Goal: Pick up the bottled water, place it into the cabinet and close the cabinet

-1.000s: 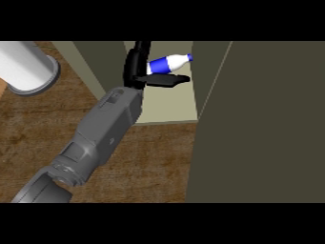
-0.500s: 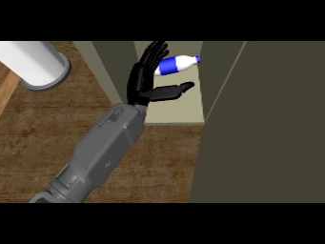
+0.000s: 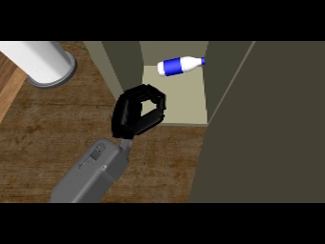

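Note:
The bottled water [image 3: 179,66], white with a blue label, lies on its side on the pale shelf of the open cabinet [image 3: 184,102], its cap pointing right towards the cabinet's wall. My left hand [image 3: 138,114] is at the shelf's front edge, below and left of the bottle and apart from it. Its fingers are curled against the thumb with nothing in them. The grey forearm runs down to the lower left. The right hand does not show.
The dark cabinet door [image 3: 277,128] stands open and fills the right side. A white cylinder [image 3: 42,62] stands at the upper left on the wooden counter [image 3: 45,138]. A lighter wooden strip runs along the left edge.
The hand let go of the bottle, which now lies on the shelf. It then drew back down and out of the cabinet, and its fingers curled shut.

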